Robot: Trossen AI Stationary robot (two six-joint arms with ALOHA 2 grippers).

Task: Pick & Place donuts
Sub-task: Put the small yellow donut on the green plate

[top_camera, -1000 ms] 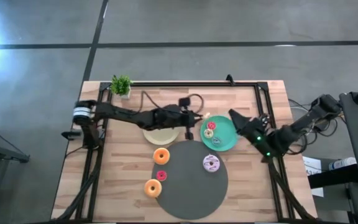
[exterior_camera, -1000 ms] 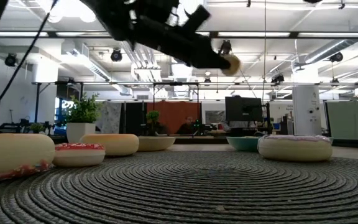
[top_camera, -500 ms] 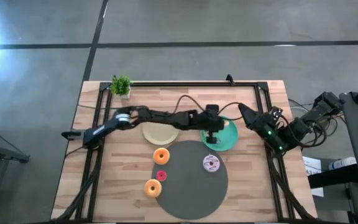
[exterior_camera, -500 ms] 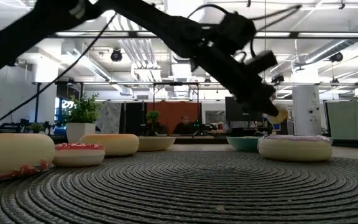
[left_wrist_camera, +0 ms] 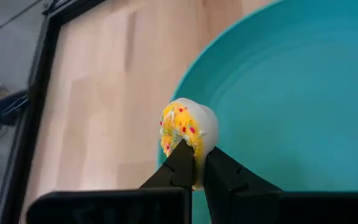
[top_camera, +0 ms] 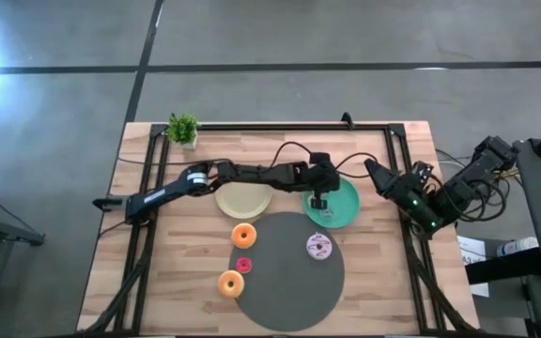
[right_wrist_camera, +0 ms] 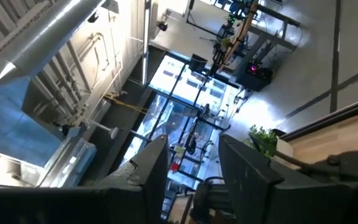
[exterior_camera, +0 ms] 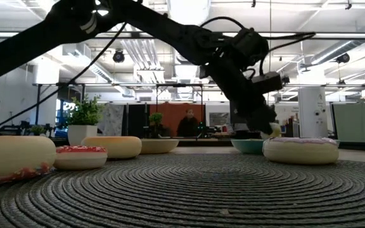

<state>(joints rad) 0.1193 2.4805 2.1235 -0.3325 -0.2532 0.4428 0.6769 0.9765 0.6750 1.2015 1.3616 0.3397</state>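
My left gripper (top_camera: 317,201) reaches across to the teal plate (top_camera: 344,208) and is shut on a mini cream donut with yellow sprinkled icing (left_wrist_camera: 188,132). In the low view that donut (exterior_camera: 273,130) hangs just above the plate's rim (exterior_camera: 247,145). On the grey mat (top_camera: 289,282) lie flat a lilac-white donut (top_camera: 319,246), two orange ones (top_camera: 243,235) (top_camera: 231,283) and a small pink one (top_camera: 243,266). My right gripper (top_camera: 377,173) waits open beside the teal plate's right side, pointing about level. My left gripper pinches the mini donut between its two fingers at the ring's lower edge (left_wrist_camera: 194,163), one finger (left_wrist_camera: 180,163) on the iced face and the other on the plain cream side. The fingers come from above, pointing down. The donut stands on edge close over the teal plate (left_wrist_camera: 303,93); whether it touches, I cannot tell.
A cream plate (top_camera: 242,200) lies left of the teal one, under my left arm. A small potted plant (top_camera: 183,129) stands at the far left corner. A black frame (top_camera: 280,126) runs along the table's far and side edges. Bare wood shows right of the mat.
My left gripper has carried the mini donut from beside the cream plate toward the table's right, over the teal plate, and has come down close to it, still shut on the donut. My right gripper has drawn back from the teal plate's edge toward the table's right.
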